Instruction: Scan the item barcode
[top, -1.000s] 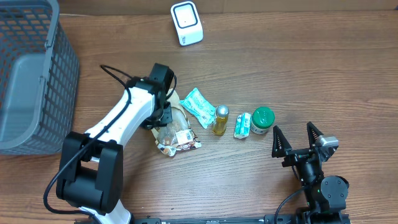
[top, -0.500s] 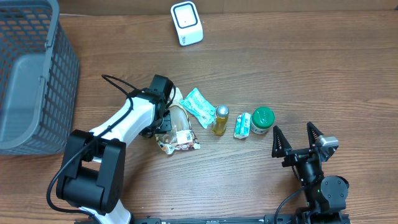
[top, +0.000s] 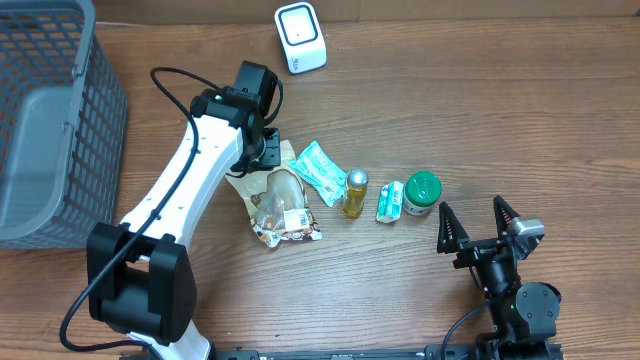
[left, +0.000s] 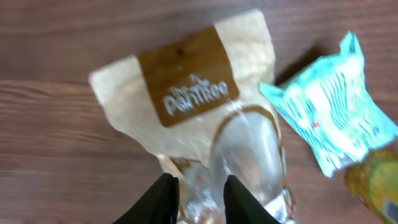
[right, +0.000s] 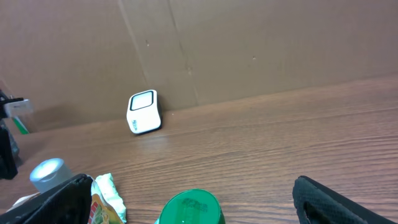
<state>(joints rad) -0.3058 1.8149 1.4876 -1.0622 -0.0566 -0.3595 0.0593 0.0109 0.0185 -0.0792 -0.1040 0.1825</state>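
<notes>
Cream pouch (left: 186, 106), brown label, clear crinkled window

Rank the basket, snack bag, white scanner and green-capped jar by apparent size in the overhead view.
Largest to smallest:
1. basket, though cropped by the frame edge
2. snack bag
3. white scanner
4. green-capped jar

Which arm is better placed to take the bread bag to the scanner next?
Left. The left gripper sits right over the bread bag, fingers hovering well above its clear plastic, and is nearer the scanner. The right gripper hangs open beyond the green-capped jar.
</notes>
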